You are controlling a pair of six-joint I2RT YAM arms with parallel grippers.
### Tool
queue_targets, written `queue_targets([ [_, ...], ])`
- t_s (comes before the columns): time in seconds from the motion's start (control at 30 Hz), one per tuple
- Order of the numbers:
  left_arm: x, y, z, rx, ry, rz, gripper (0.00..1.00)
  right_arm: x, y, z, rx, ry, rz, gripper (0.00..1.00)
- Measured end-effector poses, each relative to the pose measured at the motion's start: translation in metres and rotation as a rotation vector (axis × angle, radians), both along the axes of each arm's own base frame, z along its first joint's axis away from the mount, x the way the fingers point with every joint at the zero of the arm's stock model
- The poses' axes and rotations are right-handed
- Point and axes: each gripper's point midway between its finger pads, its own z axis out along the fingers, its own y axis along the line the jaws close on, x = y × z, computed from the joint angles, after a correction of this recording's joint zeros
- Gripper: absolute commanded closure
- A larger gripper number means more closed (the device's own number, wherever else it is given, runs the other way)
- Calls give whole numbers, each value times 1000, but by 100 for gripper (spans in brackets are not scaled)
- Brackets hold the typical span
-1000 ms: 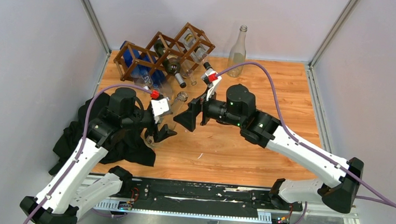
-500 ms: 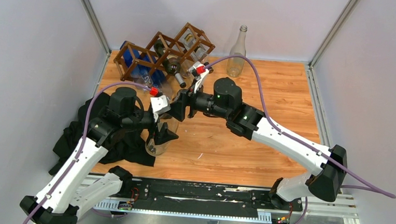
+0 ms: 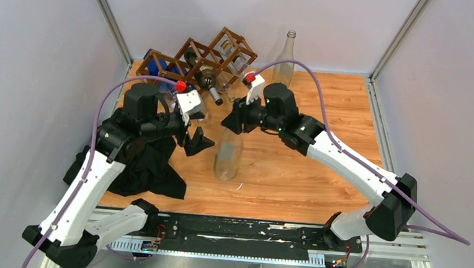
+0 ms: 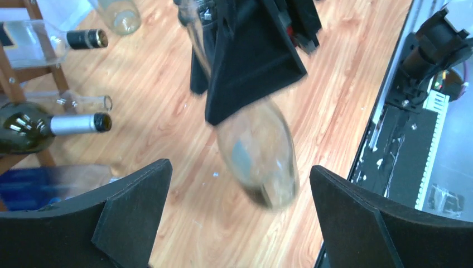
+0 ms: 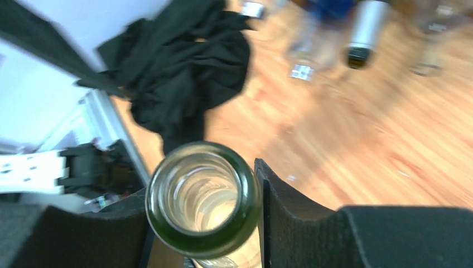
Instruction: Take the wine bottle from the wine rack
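The fingers (image 5: pixel 301 229) of the right gripper (image 3: pixel 231 120) are clenched on the neck of the wine bottle (image 3: pixel 228 157), one black pad on either side, just below its open green-tinted mouth. The left gripper (image 4: pixel 240 167) is released, its fingers (image 4: pixel 134 206) spread wide with nothing between them but air, at 9 o'clock of the bottle and apart from it. From above, the right gripper covers the neck, so we see only the clear body below it. From the left wrist, the base is blurred, and we cannot tell whether it touches the table (image 3: pixel 323 114). The bottle stands nearly upright, its long axis close to vertical, mouth up and base down; the right wrist camera looks straight down its throat. It is clear of the wine rack (image 3: pixel 197 57), near the middle of the table, at 5 o'clock of the rack. The rack sits at the far left of the table and holds other bottles, among them a dark green bottle (image 4: pixel 33 125) lying on its side. A black cloth (image 3: pixel 148 166) lies at 8 o'clock of the bottle.
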Motion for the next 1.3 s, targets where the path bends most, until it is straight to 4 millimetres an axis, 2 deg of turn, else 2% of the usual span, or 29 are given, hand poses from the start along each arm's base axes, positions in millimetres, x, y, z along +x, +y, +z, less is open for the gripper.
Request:
queue_targets([
  [0.1,10,3,6,39,25,29,0,32,-32,-13,-73,1,-97,100],
  [0.2,33,10,7,80,87,91,0,71,-79,-16,-147,-10,-228,100],
  [0.27,47,21,5,95,121,145,0,92,-104,-11,-172,-31,-301,100],
  [0.4,72,44,8,119,150,262,0,139,-157,12,-217,-115,-469,100],
  [0.53,83,60,15,142,131,339,0,186,-199,27,-261,-167,-614,100],
  [0.63,83,66,14,159,135,368,0,218,-225,23,-297,-166,-699,100],
  [0.77,83,71,9,179,145,387,0,254,-250,4,-345,-135,-788,100],
  [0.9,82,74,3,198,154,392,0,281,-265,-16,-397,-115,-847,100],
  [1.03,80,76,-5,218,155,385,0,300,-273,-30,-430,-108,-875,100],
  [1.17,77,78,-11,239,151,376,0,316,-278,-35,-428,-114,-895,100],
  [1.3,74,80,-18,259,150,364,0,335,-294,-42,-432,-125,-947,100],
])
